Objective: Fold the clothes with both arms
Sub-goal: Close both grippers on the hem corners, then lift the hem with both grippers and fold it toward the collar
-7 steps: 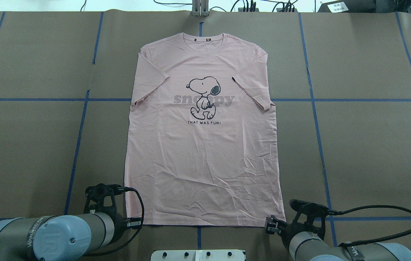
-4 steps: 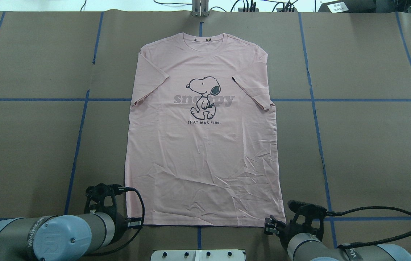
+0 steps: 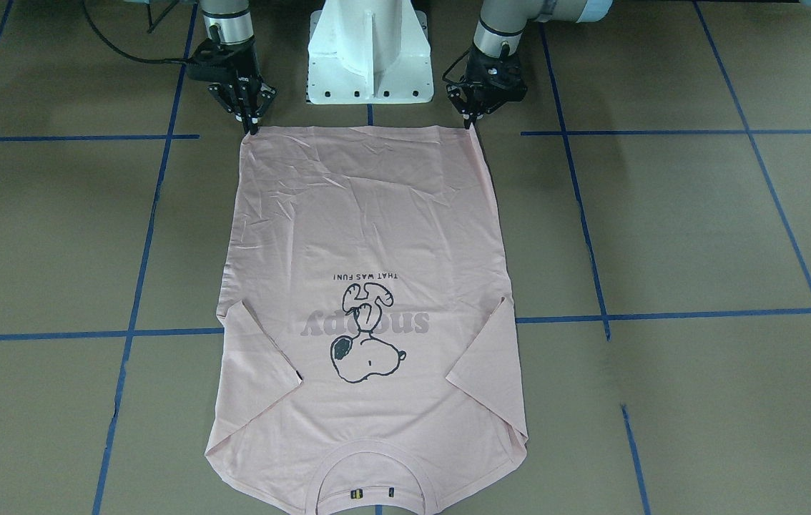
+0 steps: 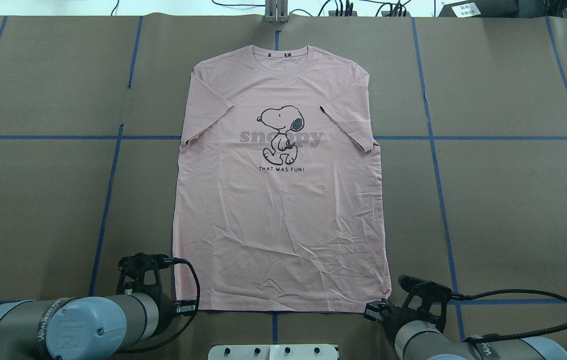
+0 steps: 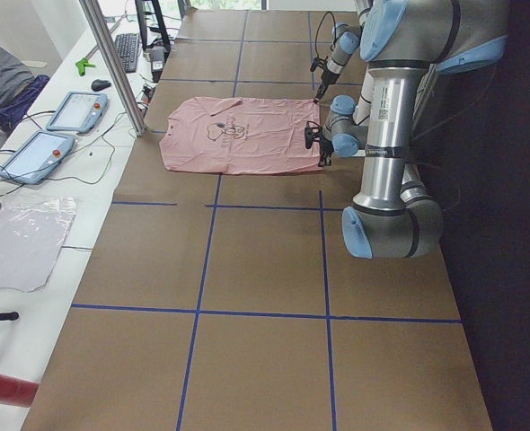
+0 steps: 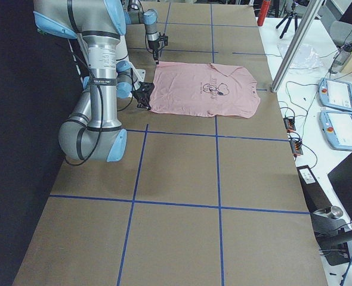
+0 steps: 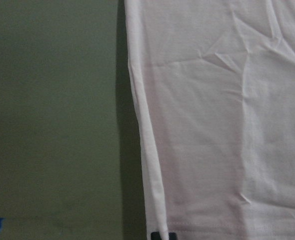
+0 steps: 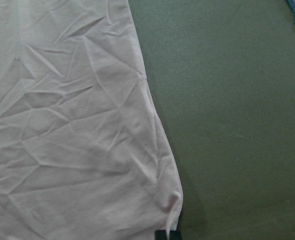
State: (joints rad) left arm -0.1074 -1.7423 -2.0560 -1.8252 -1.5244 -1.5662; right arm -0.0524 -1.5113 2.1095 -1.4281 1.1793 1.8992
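Observation:
The pale pink Snoopy T-shirt [image 4: 283, 210] lies flat and face up on the brown table, collar [image 4: 280, 51] at the far side, hem towards me. My left gripper [image 4: 186, 306] is shut on the hem's left corner, as the front view [image 3: 472, 123] and left wrist view [image 7: 163, 235] show. My right gripper [image 4: 369, 312] is closing on the hem's right corner, which puckers at the fingertips [image 8: 166, 235]; it also shows in the front view [image 3: 252, 127]. Both sleeves are folded inward on the shirt.
The white pedestal base [image 3: 366, 64] stands between the arms, just behind the hem. Blue tape lines [image 4: 108, 190] grid the brown table. A metal post [image 4: 276, 12] stands at the far edge. Tablets [image 5: 72, 112] lie beyond it.
My right gripper has crept in on the hem's right corner, and that corner has pulled slightly inward and puckered. The left gripper has barely moved.

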